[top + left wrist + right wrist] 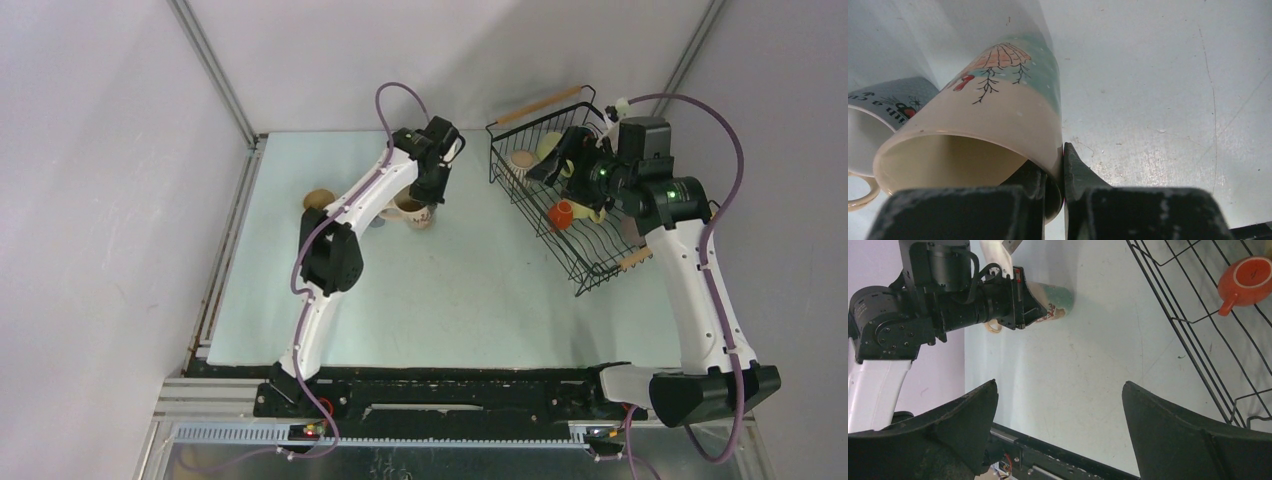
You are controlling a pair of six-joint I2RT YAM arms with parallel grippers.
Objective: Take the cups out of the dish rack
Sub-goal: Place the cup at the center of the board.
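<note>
Left wrist view: clamps left pincer (1060, 165) on rim of printed cup (998, 115), beside white cup (878, 117). Holds right pincer (1059, 386) wide apart above dish rack (600, 255).

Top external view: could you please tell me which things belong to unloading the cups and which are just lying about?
Job: dish rack, orange cup inside it, printed mug pinched by left gripper, tan cup on table, open right gripper.
Just there: purple cables, frame rails.
</note>
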